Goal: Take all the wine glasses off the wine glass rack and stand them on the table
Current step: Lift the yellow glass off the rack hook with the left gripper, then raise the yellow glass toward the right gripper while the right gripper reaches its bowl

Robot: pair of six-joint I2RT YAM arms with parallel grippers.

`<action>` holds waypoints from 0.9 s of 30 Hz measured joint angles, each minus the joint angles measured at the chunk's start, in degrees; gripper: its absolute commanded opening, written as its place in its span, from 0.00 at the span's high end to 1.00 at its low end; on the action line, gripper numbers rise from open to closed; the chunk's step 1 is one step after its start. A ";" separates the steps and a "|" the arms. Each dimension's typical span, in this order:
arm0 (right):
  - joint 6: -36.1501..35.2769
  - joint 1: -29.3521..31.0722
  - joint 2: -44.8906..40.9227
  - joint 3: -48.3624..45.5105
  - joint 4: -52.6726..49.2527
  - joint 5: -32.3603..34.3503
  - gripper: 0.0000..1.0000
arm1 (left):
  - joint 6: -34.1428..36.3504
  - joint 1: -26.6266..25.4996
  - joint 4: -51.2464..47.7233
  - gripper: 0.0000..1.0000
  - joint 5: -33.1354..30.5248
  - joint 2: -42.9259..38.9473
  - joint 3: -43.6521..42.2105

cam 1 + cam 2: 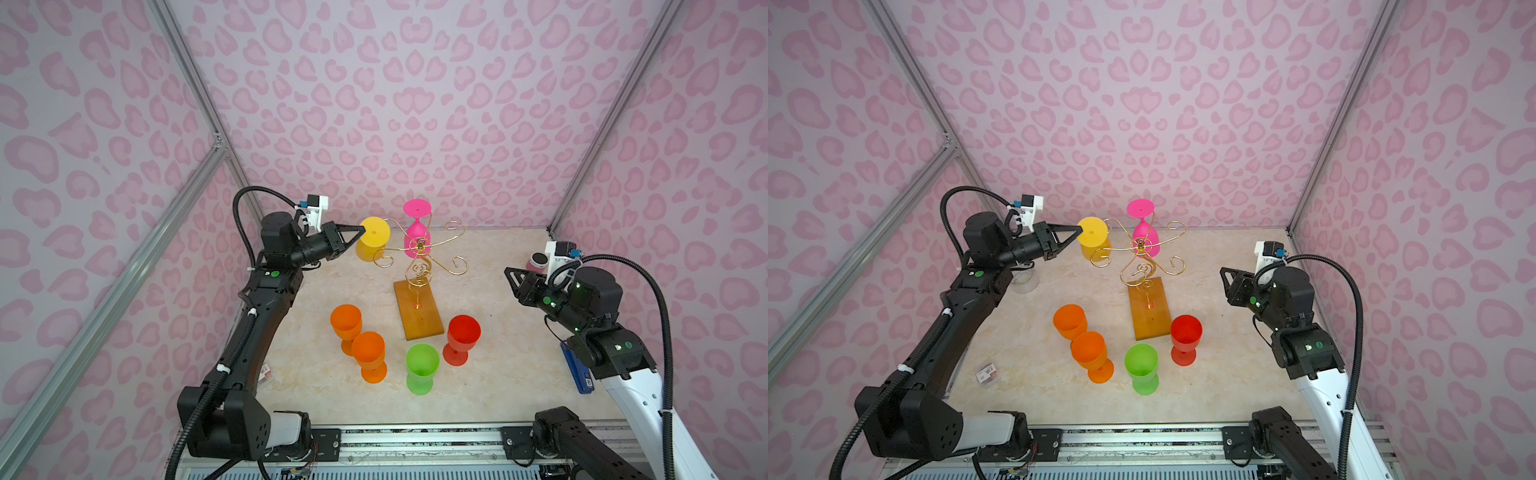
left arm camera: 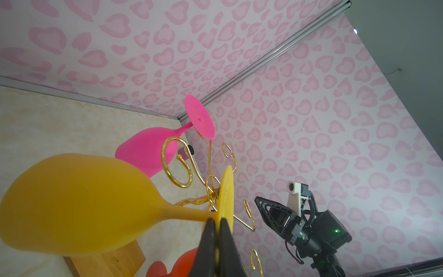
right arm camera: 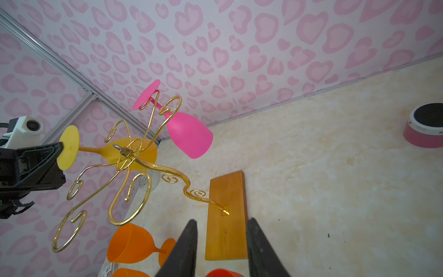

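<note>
The gold wire wine glass rack [image 1: 421,246] [image 1: 1140,246] [image 3: 127,153] stands on its wooden base [image 1: 419,309]. A pink wine glass [image 1: 417,232] [image 2: 146,153] [image 3: 189,136] hangs upside down from a rear arm. A yellow wine glass [image 1: 365,251] [image 1: 1092,230] [image 2: 79,203] [image 3: 69,147] is upside down at the rack's left arm tips. My left gripper [image 1: 360,230] [image 1: 1079,230] [image 2: 217,219] is shut on the edge of its foot. Whether its stem still rests in the wire I cannot tell. My right gripper [image 1: 509,272] [image 1: 1223,271] [image 3: 221,220] is open and empty, right of the rack.
Two orange glasses [image 1: 346,322] [image 1: 369,351], a green one [image 1: 422,365] and a red one [image 1: 463,332] stand upright in front of the base. A pink-and-black round tin [image 3: 425,127] sits back right, a blue object [image 1: 575,370] by the right arm, a clear cup [image 1: 1025,282] under the left arm.
</note>
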 measured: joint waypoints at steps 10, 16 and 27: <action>0.50 -0.09 0.00 -0.33 0.66 -1.44 0.63 | 2.03 5.60 -5.60 0.98 -0.04 -7.08 3.21; 1.20 -0.15 -0.15 -1.27 4.94 -3.72 0.63 | 1.16 5.60 -5.60 0.98 -0.31 -12.02 7.54; 9.14 -0.15 2.78 -5.38 24.59 -11.63 0.58 | -6.45 -4.48 7.23 0.98 -1.53 -14.21 9.49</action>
